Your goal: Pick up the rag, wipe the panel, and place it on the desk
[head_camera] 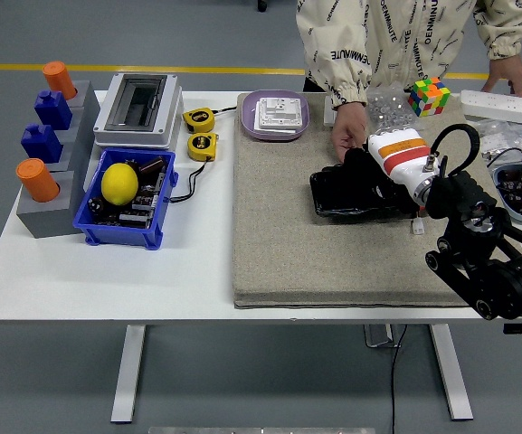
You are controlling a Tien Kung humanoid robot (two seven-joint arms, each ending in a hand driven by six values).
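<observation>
A black glossy panel [335,202] lies flat on the beige mat [279,253], right of centre. My right hand [362,183], white-backed with an orange and red stripe, rests on the panel's right part, and its black fingers curl down onto a dark rag that I can hardly tell from the panel. My right arm [478,253] comes in from the lower right. A person stands at the far side, and one hand [347,136] rests on the mat just behind the panel. The other hand [509,72] lies at the far right.
A purple plate [250,125] with a white switch plate [276,113] stands at the mat's back left. A colour cube [429,95], a clear bag [389,107] and a power strip [505,107] are at the back right. On the left are a blue bin [120,228], a lemon [118,183] and a grey box [136,108].
</observation>
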